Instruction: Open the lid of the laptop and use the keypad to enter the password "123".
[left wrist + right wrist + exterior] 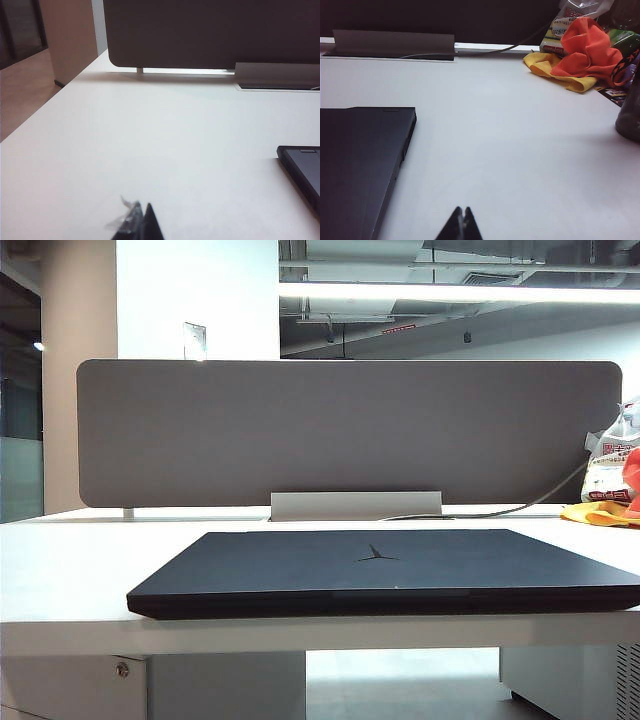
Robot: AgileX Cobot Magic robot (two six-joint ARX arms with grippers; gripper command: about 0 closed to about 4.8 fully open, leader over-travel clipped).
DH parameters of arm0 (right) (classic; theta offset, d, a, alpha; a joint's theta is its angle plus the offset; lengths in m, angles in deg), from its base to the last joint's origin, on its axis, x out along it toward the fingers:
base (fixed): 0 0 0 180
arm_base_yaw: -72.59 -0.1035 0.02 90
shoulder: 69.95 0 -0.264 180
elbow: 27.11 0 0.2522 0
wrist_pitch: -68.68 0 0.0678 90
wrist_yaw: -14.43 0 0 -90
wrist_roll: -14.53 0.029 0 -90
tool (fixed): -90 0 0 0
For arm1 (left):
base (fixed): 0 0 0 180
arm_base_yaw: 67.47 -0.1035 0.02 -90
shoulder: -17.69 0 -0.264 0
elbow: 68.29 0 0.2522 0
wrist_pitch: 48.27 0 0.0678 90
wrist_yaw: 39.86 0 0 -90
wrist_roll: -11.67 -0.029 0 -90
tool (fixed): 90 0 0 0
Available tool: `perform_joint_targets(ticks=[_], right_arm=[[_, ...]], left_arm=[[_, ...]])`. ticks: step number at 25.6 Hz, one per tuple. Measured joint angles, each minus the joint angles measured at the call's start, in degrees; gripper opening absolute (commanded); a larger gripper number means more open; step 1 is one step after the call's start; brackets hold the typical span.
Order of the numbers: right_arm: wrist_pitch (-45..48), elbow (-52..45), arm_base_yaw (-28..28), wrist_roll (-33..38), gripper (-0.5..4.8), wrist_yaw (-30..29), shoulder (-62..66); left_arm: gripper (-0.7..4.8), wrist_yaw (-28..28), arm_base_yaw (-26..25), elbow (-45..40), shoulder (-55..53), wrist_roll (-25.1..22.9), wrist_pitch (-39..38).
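Your laptop [385, 575], slim matte black slab, lies flat before the grey divider [350, 430], lid [380, 558] down. Left gripper [137, 225] and right gripper [462, 227] flank it, both clenched, empty.

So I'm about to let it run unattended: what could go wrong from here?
1. The lid lies fully shut and flush on the laptop, so a closed tool may slip off the thin front seam.
2. The laptop sits right at the desk edge; lifting could drag it off.
3. The cloths and dark bottle sit well off to the right of the right tool; the left tool has open desk.
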Motion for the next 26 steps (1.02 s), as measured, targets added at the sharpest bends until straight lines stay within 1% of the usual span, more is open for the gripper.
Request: perform_joint_targets(ticks=[2, 4, 9, 12, 14, 18, 20, 22, 26], right_arm=[[0.1, 0.0, 0.0, 0.1, -0.04, -0.2, 0.0], [0.2, 0.0, -0.3, 2.2, -0.04, -1.6, 0.0], [1.6, 0.0, -0.5, 10.2, -0.04, -10.0, 0.0], [2.3, 0.0, -0.5, 13.9, -0.04, -15.1, 0.0], [2.8, 0.0, -0.5, 14.8, -0.05, -17.0, 0.0], [4.2, 0.0, -0.5, 17.6, -0.05, -21.2, 0.0], [3.2, 0.7, -0.5, 18.0, -0.05, -22.0, 0.0], [2.4, 2.8, -0.5, 18.3, -0.05, -21.9, 0.1], [2.0, 8.8, -0.5, 18.3, -0.05, -19.5, 1.5]], left_arm=[[-0.02, 0.0, 0.0, 0.0, 0.0, 0.0, 0.0], [-0.02, 0.0, 0.0, 0.0, 0.0, 0.1, 0.0], [-0.02, 0.0, 0.0, 0.0, 0.0, 0.6, 0.0], [-0.02, 0.0, 0.0, 0.0, 0.0, 4.6, 0.0], [-0.02, 0.5, 0.0, 0.0, 0.0, 7.9, 0.0], [-0.02, 1.4, 0.0, 0.0, 0.0, 15.9, 0.0], [-0.03, 2.9, 0.0, 0.0, 0.0, 19.8, 0.0], [-0.03, 5.9, 0.0, 0.0, 0.0, 22.1, 0.0], [-0.03, 11.8, 0.0, 0.0, 0.0, 23.1, 0.0]])
